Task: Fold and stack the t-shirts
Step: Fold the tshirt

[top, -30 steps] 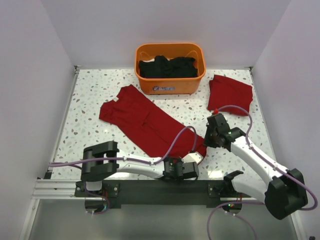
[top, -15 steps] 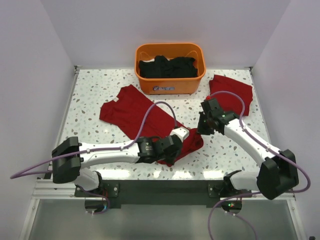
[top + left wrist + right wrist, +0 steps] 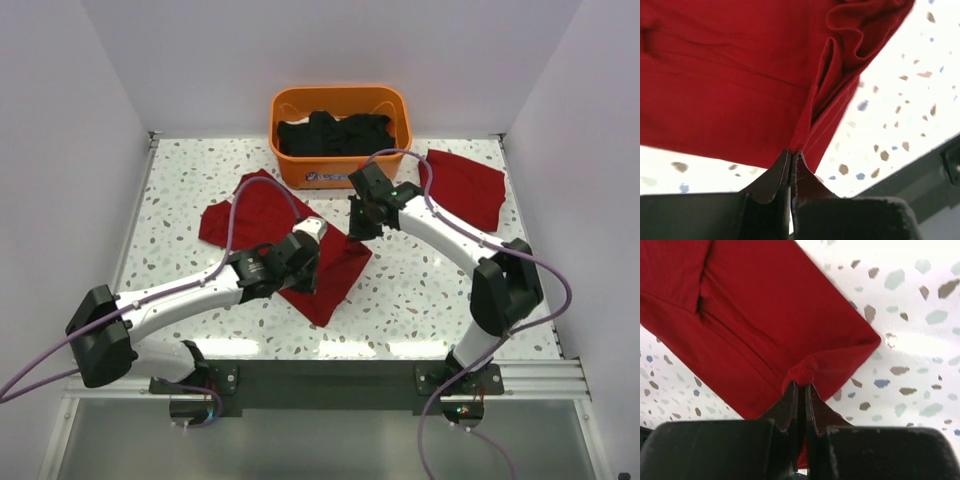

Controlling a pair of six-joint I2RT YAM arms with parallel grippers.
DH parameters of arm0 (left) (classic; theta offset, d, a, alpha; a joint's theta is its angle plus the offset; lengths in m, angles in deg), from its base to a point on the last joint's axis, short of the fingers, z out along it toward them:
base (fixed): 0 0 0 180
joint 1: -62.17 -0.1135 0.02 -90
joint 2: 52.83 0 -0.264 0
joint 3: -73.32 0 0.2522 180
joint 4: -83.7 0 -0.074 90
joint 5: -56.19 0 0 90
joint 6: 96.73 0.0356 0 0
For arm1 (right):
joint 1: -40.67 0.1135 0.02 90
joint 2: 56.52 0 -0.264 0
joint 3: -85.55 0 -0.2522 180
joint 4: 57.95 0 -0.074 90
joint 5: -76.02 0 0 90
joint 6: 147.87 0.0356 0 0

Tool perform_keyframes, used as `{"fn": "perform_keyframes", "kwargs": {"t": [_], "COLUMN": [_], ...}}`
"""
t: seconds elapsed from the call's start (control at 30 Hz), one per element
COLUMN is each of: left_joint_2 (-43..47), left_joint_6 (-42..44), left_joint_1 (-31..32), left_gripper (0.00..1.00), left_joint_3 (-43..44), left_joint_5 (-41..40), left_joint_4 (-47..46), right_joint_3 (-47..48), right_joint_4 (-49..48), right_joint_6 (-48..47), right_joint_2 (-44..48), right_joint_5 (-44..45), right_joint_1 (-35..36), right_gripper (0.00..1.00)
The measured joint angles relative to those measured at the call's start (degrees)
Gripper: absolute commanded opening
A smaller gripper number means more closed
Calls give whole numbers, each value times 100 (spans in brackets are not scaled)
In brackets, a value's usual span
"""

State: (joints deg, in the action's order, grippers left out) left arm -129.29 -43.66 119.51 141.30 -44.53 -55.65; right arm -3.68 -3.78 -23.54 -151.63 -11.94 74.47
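Small white-blue sticker (image 3: 328,177) on near wall of orange basket (image 3: 296,168), far centre: print too small to read. No other text legible.

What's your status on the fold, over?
Left gripper and right gripper shut on the spread t-shirt, mid-fold. Folded t-shirt far right. Orange basket beyond, not blocking.

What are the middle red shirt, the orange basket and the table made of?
Middle red shirt: soft matte cloth, probably cotton knit; it wrinkles and drapes.
Orange basket: likely plastic; smooth, slightly shiny moulded walls.
Table: looks like speckled terrazzo or printed laminate; cannot tell which.
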Motion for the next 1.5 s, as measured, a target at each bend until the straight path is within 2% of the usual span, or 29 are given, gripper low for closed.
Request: {"fn": "perform_keyframes", "kwargs": {"t": [0.47, 0.7, 0.8, 0.83, 0.93, 0.97, 1.0, 1.03, 1.07, 1.1, 1.13, 1.17, 1.2, 1.27, 1.3, 1.5], "left_joint_2": [310, 310, 295, 273, 129, 79, 44, 24, 20, 20, 20, 20, 20, 24, 33, 190], "left_joint_6": [-46, -44, -31, -31, -35, -42, -35, -37, -63, -74, -90, -114, -98, -170, -173, -186], "left_joint_1": [-1405, -1762, -1910, -1941, -1993, -2000, -2009, -2009, -2015, -2022, -2024, -2028, -2031, -2037, -2044, -2052], "left_gripper": [0, 0, 0, 0, 1, 25, 40, 45, 55, 63, 76, 100, 100, 100, 100, 100], "left_joint_3": [-463, -568, -584, -584, -584, -584, -584, -584, -584, -581, -575, -562, -542, -483, -452, -385], "left_joint_5": [-304, -483, -507, -509, -538, -564, -595, -616, -651, -693, -748, -785, -824, -901, -914, -841], "left_joint_4": [505, 542, 540, 538, 557, 577, 597, 621, 649, 682, 721, 763, 822, 879, 890, 883], "right_joint_3": [1497, 1978, 2225, 2291, 2411, 2446, 2516, 2597, 2645, 2693, 2710, 2710, 2699, 2592, 2457, 1252], "right_joint_4": [160, 168, 210, 199, 208, 205, 236, 245, 238, 238, 223, 203, 205, 164, 101, -247], "right_joint_6": [0, 2, 2, 4, -7, -35, -92, -131, -162, -203, -223, -264, -306, -378, -437, -595], "right_joint_2": [-1598, -2149, -2369, -2437, -2564, -2586, -2612, -2634, -2638, -2629, -2614, -2581, -2546, -2402, -2288, -1355], "right_joint_5": [0, 109, 131, 138, 138, 129, 98, 61, 28, -2, -13, -24, -35, -149, -203, -592], "right_joint_1": [295, 321, 321, 321, 321, 321, 321, 321, 321, 321, 321, 321, 321, 321, 321, 321], "right_gripper": [3, 7, 14, 24, 46, 49, 53, 56, 59, 66, 70, 71, 76, 95, 99, 99]}}
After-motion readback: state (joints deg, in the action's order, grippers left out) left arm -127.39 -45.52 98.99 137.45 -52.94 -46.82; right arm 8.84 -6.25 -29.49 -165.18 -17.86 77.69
